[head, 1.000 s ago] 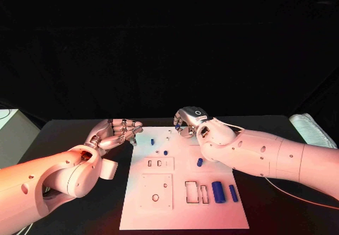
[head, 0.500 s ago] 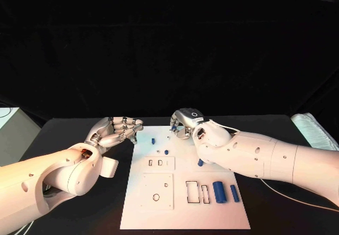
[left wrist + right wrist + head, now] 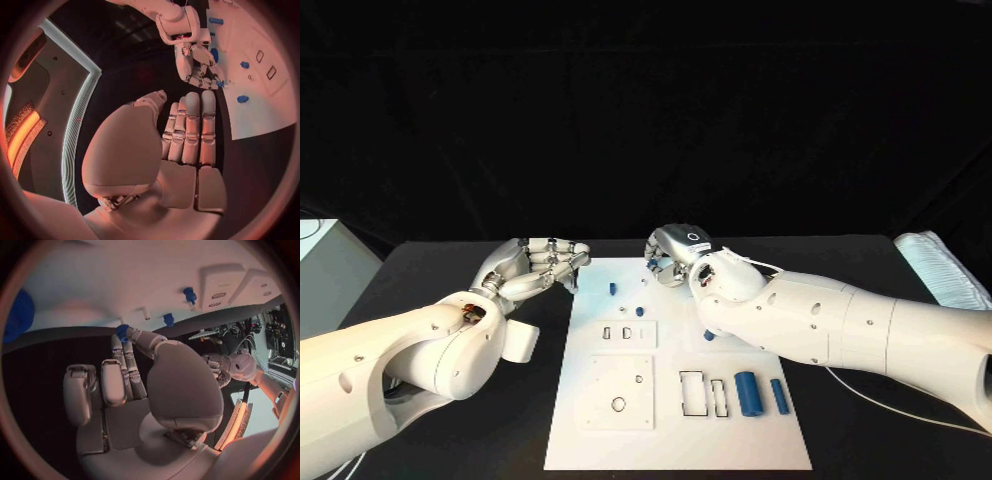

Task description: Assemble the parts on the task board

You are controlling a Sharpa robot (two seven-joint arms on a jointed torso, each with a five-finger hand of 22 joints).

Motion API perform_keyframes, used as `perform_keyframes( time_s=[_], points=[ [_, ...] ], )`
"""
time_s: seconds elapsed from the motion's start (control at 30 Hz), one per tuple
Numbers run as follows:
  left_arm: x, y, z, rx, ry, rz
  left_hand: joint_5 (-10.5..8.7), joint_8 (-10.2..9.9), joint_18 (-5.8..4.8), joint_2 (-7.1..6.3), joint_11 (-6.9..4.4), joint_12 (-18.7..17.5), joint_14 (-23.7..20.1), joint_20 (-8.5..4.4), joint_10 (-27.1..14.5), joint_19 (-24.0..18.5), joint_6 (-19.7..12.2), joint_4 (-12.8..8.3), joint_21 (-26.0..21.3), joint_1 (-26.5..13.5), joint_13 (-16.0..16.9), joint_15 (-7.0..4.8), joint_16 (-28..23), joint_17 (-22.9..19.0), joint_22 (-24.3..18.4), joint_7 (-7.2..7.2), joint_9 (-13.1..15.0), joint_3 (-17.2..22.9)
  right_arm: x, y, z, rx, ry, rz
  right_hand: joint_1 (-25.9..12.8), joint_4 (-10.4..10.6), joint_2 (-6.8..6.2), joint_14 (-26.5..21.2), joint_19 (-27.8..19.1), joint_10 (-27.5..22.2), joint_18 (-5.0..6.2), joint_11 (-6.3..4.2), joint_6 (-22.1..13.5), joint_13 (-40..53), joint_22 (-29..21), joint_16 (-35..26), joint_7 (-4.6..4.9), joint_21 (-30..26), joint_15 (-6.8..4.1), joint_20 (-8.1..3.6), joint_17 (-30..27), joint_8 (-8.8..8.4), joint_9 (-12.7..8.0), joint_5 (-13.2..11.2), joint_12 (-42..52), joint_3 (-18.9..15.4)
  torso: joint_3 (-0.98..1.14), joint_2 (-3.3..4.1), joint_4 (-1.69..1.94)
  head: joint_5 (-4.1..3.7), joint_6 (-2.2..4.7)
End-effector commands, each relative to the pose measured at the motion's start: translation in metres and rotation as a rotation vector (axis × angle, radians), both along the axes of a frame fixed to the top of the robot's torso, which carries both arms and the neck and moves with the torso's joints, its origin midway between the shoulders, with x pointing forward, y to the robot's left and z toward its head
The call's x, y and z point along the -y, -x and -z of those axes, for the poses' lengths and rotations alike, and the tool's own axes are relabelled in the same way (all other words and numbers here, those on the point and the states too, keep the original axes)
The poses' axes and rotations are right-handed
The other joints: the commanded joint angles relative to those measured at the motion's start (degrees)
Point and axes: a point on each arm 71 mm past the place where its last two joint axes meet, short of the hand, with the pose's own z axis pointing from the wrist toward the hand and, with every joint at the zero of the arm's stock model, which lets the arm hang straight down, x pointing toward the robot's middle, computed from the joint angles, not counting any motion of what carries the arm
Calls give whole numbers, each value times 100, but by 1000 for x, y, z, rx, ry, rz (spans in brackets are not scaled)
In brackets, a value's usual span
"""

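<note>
A robot's left hand (image 3: pixel 538 266) hovers over the black bench (image 3: pixel 459 270) just beside the far left corner of the white task board (image 3: pixel 675 440), its fingers (image 3: pixel 190 125) held straight and close together, holding nothing. On the board, a small blue part (image 3: pixel 612 289) stands near that hand, with a smaller blue part (image 3: pixel 638 311) a little nearer the robot. The right hand (image 3: pixel 678 252) reaches over the board's far edge, pinching a small blue part (image 3: pixel 122 332) at its fingertips (image 3: pixel 131 335) while its other fingers stay curled. Beside the right forearm another blue part (image 3: pixel 710 335) lies on the board. Toward the near right of the board, two blue cylinders, one thick (image 3: pixel 747 393) and one thin (image 3: pixel 779 396), lie side by side next to two empty rectangular slots (image 3: pixel 691 392). A square plate with a hole (image 3: pixel 617 392) sits on the board's near left.
</note>
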Motion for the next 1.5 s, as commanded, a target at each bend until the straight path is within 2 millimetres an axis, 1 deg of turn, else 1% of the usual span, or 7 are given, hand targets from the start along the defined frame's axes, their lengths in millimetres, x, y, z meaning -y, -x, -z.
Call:
perform_keyframes(
  time_s=[0.03, 1.17, 1.3, 1.33, 1.4, 1.43, 1.5],
  points=[
    [2, 0, -2, 6, 9, 13, -31, -17, 73, 13, 2, -25, -37, 9, -30, -37, -45, -2, 28, -25, 6, -6, 26, 5, 5, 4, 5, 29, -3, 0, 0, 7, 4, -12, 74, -59, 29, 127, 231, 175, -81, -147, 1, 131, 749, 31, 23, 1, -33, -22, -5, 16, 7, 26, 33, 14, 3, 8, 4, 10, 0],
    [-5, -2, -6, 11, 6, -1, -32, -19, 73, 12, 3, -26, -40, 10, -35, -41, -49, -3, 31, -24, 6, -5, 27, 5, 7, 5, 7, 32, -7, -8, 8, -11, 14, -10, 2, -91, -2, 64, 119, 11, -34, -97, -104, 119, 545, -74, 57, -134, 7, 10, -219, -37, 38, 32, -16, 57, -5, 28, -5, 48, 30],
    [-7, -3, -6, 13, 4, -7, -32, -19, 73, 12, 3, -26, -40, 10, -35, -41, -49, -3, 31, -24, 6, -5, 27, 5, 7, 5, 7, 32, -8, -8, 8, -9, 6, -19, -108, -91, -98, -17, -38, -248, 32, -31, -258, 64, 253, -228, 113, -332, 65, 53, -489, -119, 47, 34, -26, 92, -3, 32, -8, 55, 37],
    [-7, -3, -6, 13, 3, -8, -35, -23, 73, 13, 8, -28, -51, 14, -50, -56, -60, -2, 45, -23, 5, 0, 32, 8, 17, 8, 15, 46, -8, -7, 8, -9, 3, -21, -234, -59, -214, -68, -161, -478, 84, 24, -363, 3, 17, -333, 142, -498, 112, 94, -660, -174, 46, 29, -23, 64, -3, 32, -8, 55, 37],
    [-8, -4, -6, 13, 3, -9, -35, -23, 73, 13, 8, -28, -51, 14, -50, -56, -60, -2, 45, -23, 5, 0, 32, 8, 17, 8, 15, 46, -7, -7, 8, -9, 0, -23, -323, -36, -305, -84, -277, -664, 135, 58, -445, -50, -212, -381, 146, -667, 135, 127, -746, -217, 51, 23, -18, 5, -2, 33, -8, 53, 38],
    [-8, -4, -6, 13, 3, -10, -35, -23, 73, 13, 8, -28, -51, 14, -50, -56, -60, -2, 45, -23, 5, 0, 32, 8, 17, 8, 15, 46, -7, -7, 8, -10, -2, -23, -377, -16, -360, -121, -387, -838, 186, 66, -535, -97, -443, -469, 135, -843, 145, 141, -893, -270, 50, 21, -13, -101, -1, 33, -6, 51, 41],
    [-8, -4, -6, 13, 2, -11, -35, -23, 73, 13, 8, -28, -51, 14, -50, -56, -60, -2, 45, -23, 5, 0, 32, 8, 17, 8, 15, 46, -6, -7, 8, -10, -7, -25, -355, 12, -341, -122, -479, -1137, 238, 86, -661, -170, -712, -505, 125, -1074, 158, 155, -972, -359, 52, 35, 14, -475, -1, 32, -6, 51, 39]
  ],
)
